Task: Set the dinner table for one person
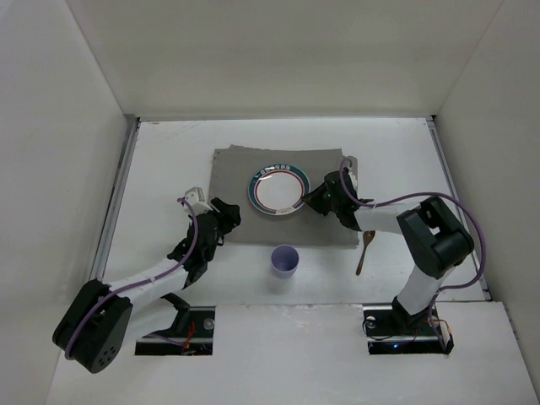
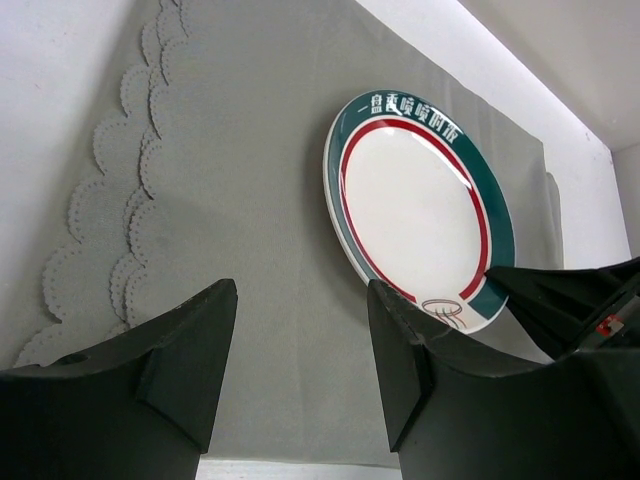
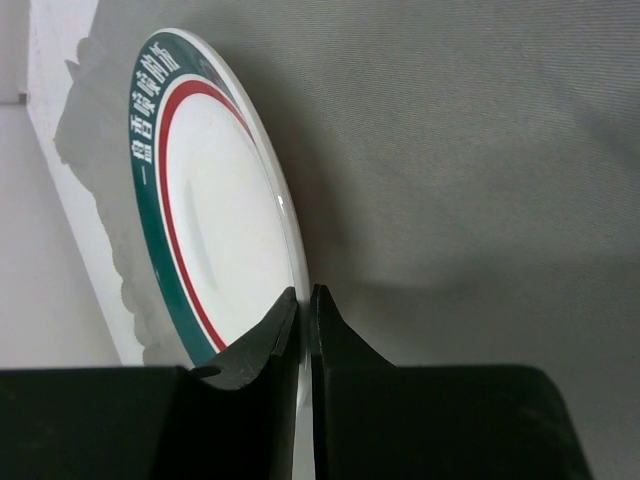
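Observation:
A white plate (image 1: pixel 279 191) with a green and red rim sits on the grey cloth mat (image 1: pixel 236 173), on the white dinner table (image 1: pixel 169 152). My right gripper (image 1: pixel 314 199) is shut on the plate's right rim; the wrist view shows the rim (image 3: pixel 290 250) pinched between the fingers (image 3: pixel 262 345). My left gripper (image 1: pixel 226 215) is open and empty, over the mat's left front part, left of the plate (image 2: pixel 425 200). A lilac cup (image 1: pixel 284 261) stands in front of the mat. A wooden spoon (image 1: pixel 364 251) lies at the mat's right front corner.
White upright walls (image 1: pixel 67 101) close in the table at left, right and back. Metal rails (image 1: pixel 118 194) run along the side edges. The mat has a scalloped left edge (image 2: pixel 110 200). The right gripper's tip (image 2: pixel 560 295) shows in the left wrist view.

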Available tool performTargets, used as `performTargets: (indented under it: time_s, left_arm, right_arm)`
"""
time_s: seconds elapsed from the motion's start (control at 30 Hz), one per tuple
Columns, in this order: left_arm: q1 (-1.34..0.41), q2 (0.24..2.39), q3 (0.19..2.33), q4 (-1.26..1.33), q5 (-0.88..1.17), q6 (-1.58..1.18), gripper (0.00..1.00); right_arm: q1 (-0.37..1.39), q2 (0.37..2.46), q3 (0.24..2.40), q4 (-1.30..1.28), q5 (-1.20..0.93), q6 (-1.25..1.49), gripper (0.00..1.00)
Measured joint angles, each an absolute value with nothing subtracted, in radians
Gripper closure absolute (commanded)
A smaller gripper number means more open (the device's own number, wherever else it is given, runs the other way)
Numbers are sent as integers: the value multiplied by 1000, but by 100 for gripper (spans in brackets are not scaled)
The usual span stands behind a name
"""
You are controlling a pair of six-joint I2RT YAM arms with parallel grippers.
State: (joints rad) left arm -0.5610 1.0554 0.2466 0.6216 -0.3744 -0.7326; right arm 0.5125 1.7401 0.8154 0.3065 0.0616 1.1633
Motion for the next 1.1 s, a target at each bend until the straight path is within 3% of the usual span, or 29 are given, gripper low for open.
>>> performTargets:
  time_s: [0.1, 0.23, 0.3, 0.53, 0.63, 0.7, 0.77, 0.93, 1.1]
  left_arm:
    - [-561, 1056, 247, 622, -374, -735, 47]
    - [-561, 1057, 247, 622, -374, -736, 47]
    - [-561, 1061, 247, 622, -374, -737, 47]
    - [-561, 1090, 247, 619, -374, -738, 50]
    - [-561, 1089, 247, 612, -375, -738, 67]
    - [-558, 1090, 247, 599, -375, -743, 80]
    - [-551, 1098, 247, 587, -375, -752, 86]
    - [-485, 1146, 247, 554, -365, -802, 88]
    - [-413, 1151, 247, 513, -356, -849, 87]
  right_arm:
    - [519, 1712, 802, 287, 82, 1158, 87]
    - [525, 1657, 775, 269, 104, 1149, 56]
    - [526, 1652, 771, 268, 109, 1140, 46]
    - [546, 1520, 766, 98, 158, 995, 34]
    - [609, 1369, 769, -9, 191, 877, 25]
    - [670, 1278, 774, -72, 205, 798, 24]
    - [748, 1200, 788, -145, 209, 716, 22]
    - [929, 1125, 851, -314, 178, 573, 22]
    - [1009, 1148, 876, -423, 149, 515, 33]
